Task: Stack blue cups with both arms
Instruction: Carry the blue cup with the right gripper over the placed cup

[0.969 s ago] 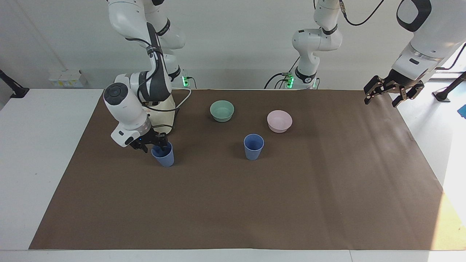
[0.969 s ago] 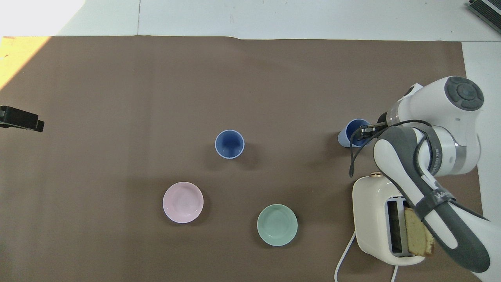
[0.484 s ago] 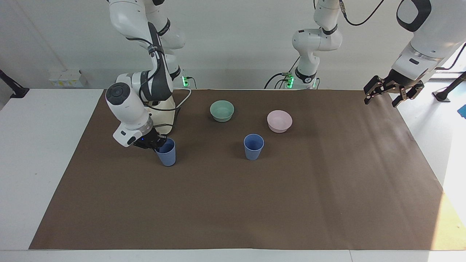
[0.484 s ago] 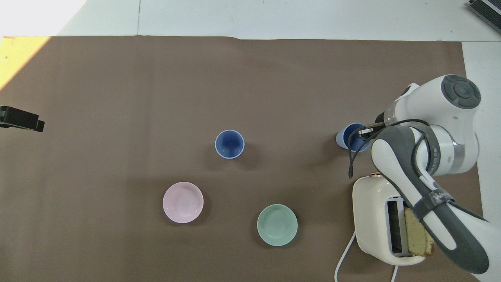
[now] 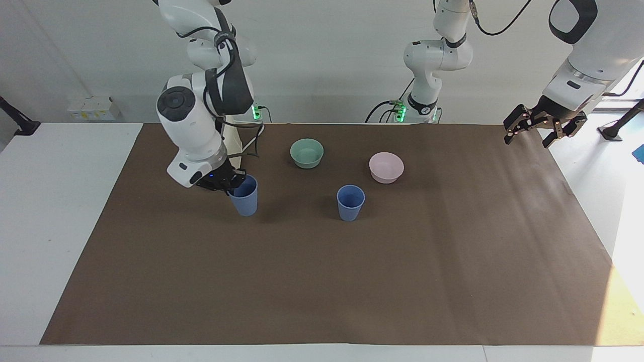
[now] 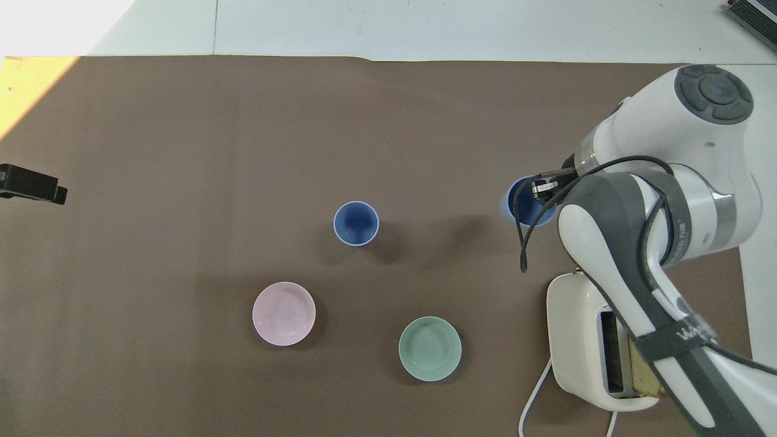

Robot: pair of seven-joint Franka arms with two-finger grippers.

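Lifted off the brown paper sheet since a second ago, one blue cup is now carried over it toward the second blue cup, its rim pinched in the clamped right gripper. That second cup is stood upright near a pink bowl and a green bowl. The left gripper is held spread wide over the sheet's edge. A white table and pale wall are seen. Lettering on the right arm's strap cannot be read.
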